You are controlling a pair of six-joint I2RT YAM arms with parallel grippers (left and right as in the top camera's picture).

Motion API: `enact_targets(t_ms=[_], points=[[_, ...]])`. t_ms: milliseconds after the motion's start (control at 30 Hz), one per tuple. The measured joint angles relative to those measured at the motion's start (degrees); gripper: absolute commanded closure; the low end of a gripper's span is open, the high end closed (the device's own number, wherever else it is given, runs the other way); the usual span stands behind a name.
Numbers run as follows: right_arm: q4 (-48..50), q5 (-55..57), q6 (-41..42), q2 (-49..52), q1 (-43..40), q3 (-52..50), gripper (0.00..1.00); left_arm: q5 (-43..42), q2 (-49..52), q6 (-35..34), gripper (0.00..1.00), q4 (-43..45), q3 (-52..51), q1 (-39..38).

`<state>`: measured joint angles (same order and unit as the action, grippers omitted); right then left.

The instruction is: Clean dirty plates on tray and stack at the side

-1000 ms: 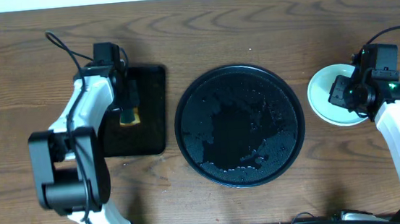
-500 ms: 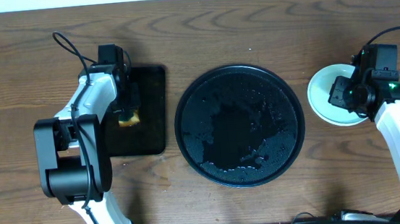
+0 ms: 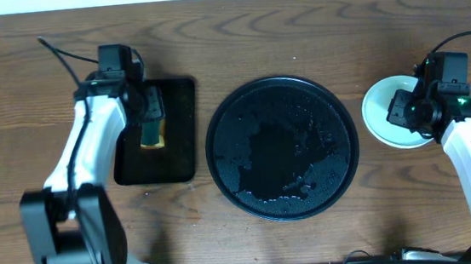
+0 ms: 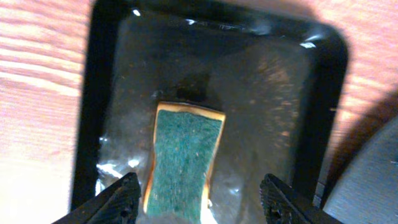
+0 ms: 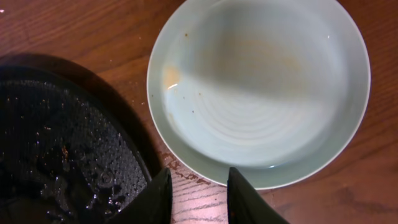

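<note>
The plate (image 3: 384,115), a small round pale mint one, sat on the brown wood-grain tabletop (image 3: 294,24) just right of the large round glossy black tray (image 3: 214,155) in the overhead view. The tray itself carried no plates, only a wet film. Whether more plates lay stacked under this one could not be told. The right tool (image 3: 406,110) hung over the plate's right half. The left tool (image 3: 152,115) was well apart on the far side of the round tray, above a smaller rectangular black tray (image 3: 180,128) with a green-and-yellow sponge (image 3: 152,137) on it. The right arm was therefore plainly the nearer one to the plate.

From the left wrist, the sponge (image 4: 185,158) lay flat on the wet rectangular tray (image 4: 267,93). Its long axis pointed away from the left tool (image 4: 202,196). The fingers (image 4: 124,198) stood wide apart on either side of its short width and touched nothing.

From the right wrist, the plate (image 5: 261,87) lay flat directly ahead of the right tool (image 5: 198,186), with a faint brownish smear inside its left edge. Its near rim was just beyond the fingertips (image 5: 158,190), which stood a little apart and clamped nothing. The round tray (image 5: 62,149) lay just to the plate's left. Any further handling of the plate looked like the right arm's job.
</note>
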<state>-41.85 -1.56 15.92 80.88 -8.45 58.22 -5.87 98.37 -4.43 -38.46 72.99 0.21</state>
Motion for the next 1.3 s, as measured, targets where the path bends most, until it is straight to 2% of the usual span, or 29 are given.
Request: enact_targets(t_ms=[67,167,233,367,567,833,967,1200,1300], points=[[0.87,-0.55,-0.70,0.00,0.00,0.00,0.67,-0.17,-1.86,-0.04,0.35,-1.01,0.00,0.00],[3.23,-2.89,-2.62,0.00,0.00,0.00,0.57,-0.24,-3.15,0.15,0.27,-2.62,0.00,0.00],[5.60,-5.40,-4.68,0.00,0.00,0.02,0.46,-0.22,-3.23,0.11,0.23,-3.93,0.00,0.00],[7.32,-8.37,-8.50,0.00,0.15,0.02,0.01,-0.24,-3.23,-0.35,0.22,-9.49,-0.02,0.00],[-1.81,-9.62,-12.13,0.00,0.83,0.04,0.01,-0.24,-3.23,-3.28,0.21,-20.63,-0.17,0.00],[-6.78,-8.90,-12.04,-0.98,0.98,0.00,0.01,-0.26,-8.72,-3.96,0.21,-23.96,-1.38,0.00],[-5.53,-6.73,-12.07,-7.28,2.12,-1.66,0.01,-0.26,-18.80,-3.72,0.20,-20.52,-4.92,0.00],[0.22,-4.37,-12.31,-27.30,5.07,-9.84,0.01,-0.24,-42.05,-2.78,0.20,-10.99,-16.76,0.00],[0.24,-3.89,-12.31,-32.13,5.07,-12.66,0.01,-0.24,-51.76,-2.64,0.19,-9.55,-21.16,0.00]])
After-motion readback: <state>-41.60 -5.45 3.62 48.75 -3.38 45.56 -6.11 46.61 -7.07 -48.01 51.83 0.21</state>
